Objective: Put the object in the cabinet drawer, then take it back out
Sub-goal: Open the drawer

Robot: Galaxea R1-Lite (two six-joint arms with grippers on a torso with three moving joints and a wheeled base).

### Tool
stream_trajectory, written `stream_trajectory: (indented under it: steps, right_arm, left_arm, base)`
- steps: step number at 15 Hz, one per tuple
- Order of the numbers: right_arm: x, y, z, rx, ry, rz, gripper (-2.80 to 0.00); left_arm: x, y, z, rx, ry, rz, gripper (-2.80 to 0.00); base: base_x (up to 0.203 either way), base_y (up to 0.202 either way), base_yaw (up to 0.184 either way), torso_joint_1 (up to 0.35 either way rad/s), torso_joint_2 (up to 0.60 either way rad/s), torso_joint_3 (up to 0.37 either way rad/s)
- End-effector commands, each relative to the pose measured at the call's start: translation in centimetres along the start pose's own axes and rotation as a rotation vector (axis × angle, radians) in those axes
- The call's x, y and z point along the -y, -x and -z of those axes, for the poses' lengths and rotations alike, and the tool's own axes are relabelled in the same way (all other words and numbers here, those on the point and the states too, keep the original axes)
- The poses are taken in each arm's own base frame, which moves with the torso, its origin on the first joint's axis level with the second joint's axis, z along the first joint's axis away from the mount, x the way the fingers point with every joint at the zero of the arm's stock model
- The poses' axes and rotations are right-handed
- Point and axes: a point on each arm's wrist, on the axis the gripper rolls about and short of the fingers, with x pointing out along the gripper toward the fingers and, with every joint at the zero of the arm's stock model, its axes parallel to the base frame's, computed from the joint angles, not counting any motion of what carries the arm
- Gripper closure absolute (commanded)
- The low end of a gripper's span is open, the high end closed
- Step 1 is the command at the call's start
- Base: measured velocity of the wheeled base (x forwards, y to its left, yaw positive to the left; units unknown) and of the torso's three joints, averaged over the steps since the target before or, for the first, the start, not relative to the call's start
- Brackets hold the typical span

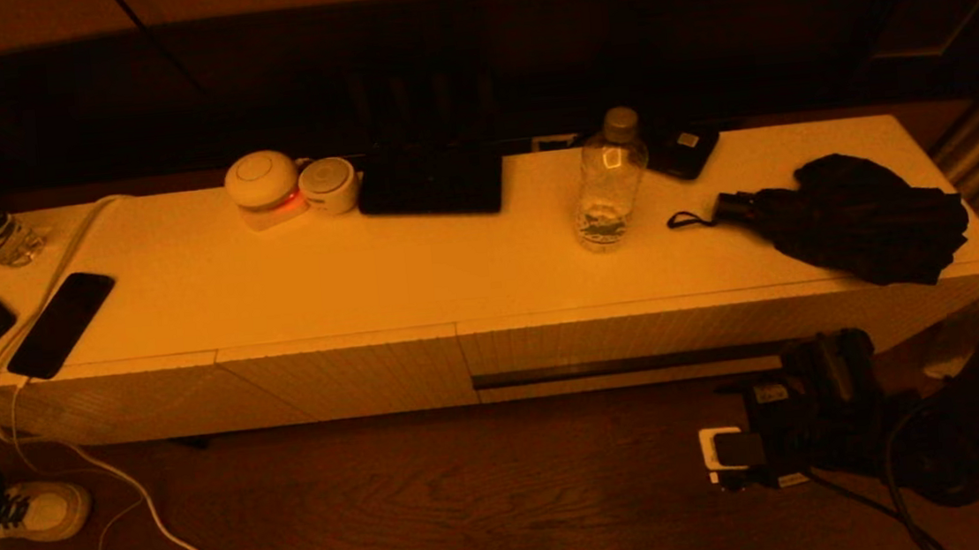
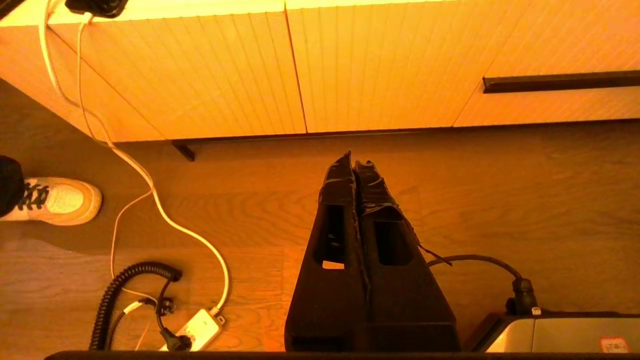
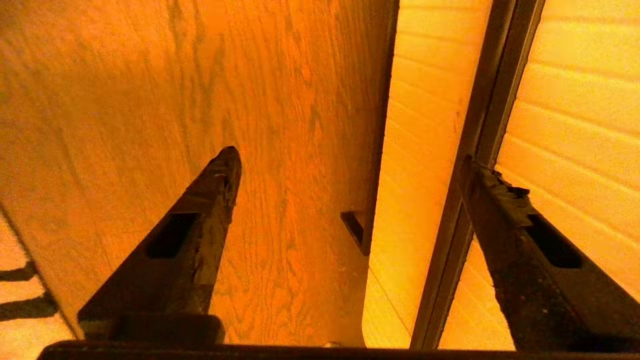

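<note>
Reaching low at the right end of the cabinet drawer (image 1: 637, 346), I hold my right gripper (image 3: 350, 165) spread wide, one finger (image 3: 505, 200) lying at the long dark handle slot (image 1: 630, 366), the other over the wooden floor (image 1: 438, 501). The drawer sits flush with the ribbed front. My left gripper (image 2: 356, 165) hangs above the floor, fingers pressed together on nothing. A clear bottle (image 1: 611, 180) and a folded black umbrella (image 1: 857, 216) rest on the cabinet top (image 1: 418, 263).

A lived-in home room — a long low white cabinet (image 1: 472, 276) on wood flooring (image 1: 438, 501), topped with phones (image 1: 61, 324), a water bottle (image 1: 611, 180) and a folded umbrella (image 1: 848, 217).
</note>
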Motion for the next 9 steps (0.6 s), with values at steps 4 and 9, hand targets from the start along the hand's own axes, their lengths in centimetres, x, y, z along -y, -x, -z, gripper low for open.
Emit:
stream_trajectory:
  steps: [4, 9]
  right_arm:
    - [0.2, -1.5, 0.7, -0.015, -0.005, -0.001, -2.8]
    - [0.7, -2.8, 1.0, -0.024, -0.013, 0.01, -2.8]
  left_arm:
    - [0.0, 0.0, 0.0, 0.0, 0.0, 0.0, 0.0]
    - [0.0, 0.0, 0.0, 0.0, 0.0, 0.0, 0.0]
  base:
    - [0.0, 0.0, 0.0, 0.0, 0.0, 0.0]
    - [0.0, 0.0, 0.0, 0.0, 0.0, 0.0]
